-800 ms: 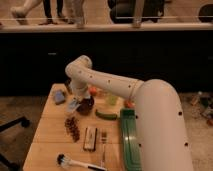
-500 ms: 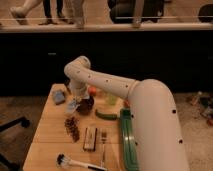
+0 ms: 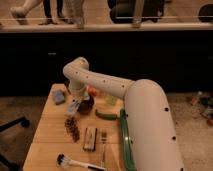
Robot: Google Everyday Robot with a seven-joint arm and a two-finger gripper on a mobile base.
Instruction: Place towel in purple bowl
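Reaching down from its raised elbow over the wooden table (image 3: 47, 137), the robot's white arm (image 3: 107, 82) is hanging its gripper (image 3: 74, 106) low over the tabletop, just beside the purple bowl (image 3: 87, 105), at the bowl's left edge as the camera sees it. Whether the gripper is open, closed or clasping anything is not showing, so it cannot be told. The towel (image 3: 59, 96), a pale bluish-white cloth, is at the gripper, at the bowl's left edge; it is not inside the bowl. An orange-red round thing (image 3: 92, 91) is sitting just behind the bowl, and a pale green cup (image 3: 111, 100) is standing near the bowl's right side. A long green vegetable (image 3: 106, 115) is lying in front of the bowl and to its right. A dark cluster of small pieces (image 3: 72, 129) is resting in front of the bowl, with a dark flat block (image 3: 90, 138) and a fork (image 3: 103, 145) lying nearer the camera than that. A brush (image 3: 75, 162) is lying well in front of the bowl, at the table's near edge. A green-rimmed tray (image 3: 123, 140) is running along the table well to the bowl's right, partly hidden by the robot's body.
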